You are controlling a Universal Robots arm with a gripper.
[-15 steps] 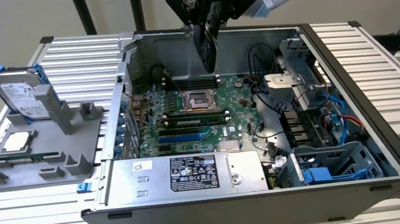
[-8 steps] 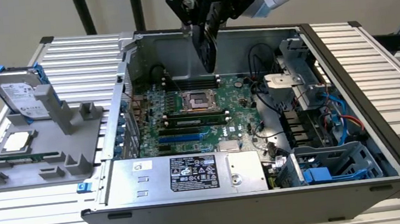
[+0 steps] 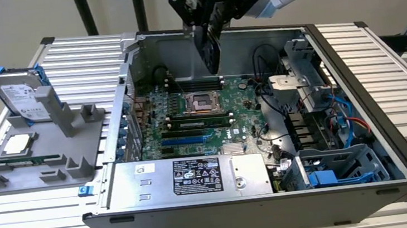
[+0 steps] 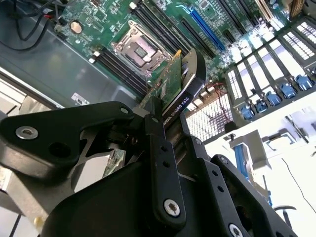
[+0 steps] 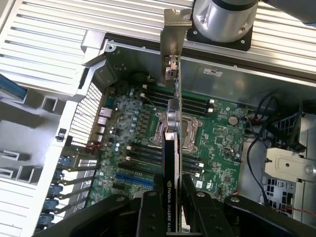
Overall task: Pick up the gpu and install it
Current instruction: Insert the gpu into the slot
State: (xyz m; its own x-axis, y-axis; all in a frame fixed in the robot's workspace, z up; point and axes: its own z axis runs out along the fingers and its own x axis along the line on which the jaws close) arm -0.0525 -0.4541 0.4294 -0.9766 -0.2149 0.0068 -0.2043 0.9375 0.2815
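My gripper (image 3: 209, 30) hangs over the open computer case (image 3: 384, 130), shut on the gpu (image 3: 212, 54). The card hangs edge-down above the motherboard (image 3: 189, 121), clear of it, roughly over the processor socket (image 3: 200, 101). In the first wrist view the gpu (image 5: 172, 148) is seen edge-on between the fingers (image 5: 149, 212), with its silver end bracket (image 5: 173, 29) at the far end. The second wrist view shows the green board and black cooler of the gpu (image 4: 180, 81) clamped in the gripper (image 4: 165, 123). The blue expansion slot (image 3: 183, 140) lies nearer the power supply.
A grey fixture (image 3: 37, 175) on the exterior view's left holds a hard drive in a blue frame (image 3: 18, 95), a processor chip (image 3: 16, 144) and a memory stick (image 3: 25, 162). Inside the case are a power supply (image 3: 187, 177), a drive cage (image 3: 336, 168) and loose cables (image 3: 345, 111).
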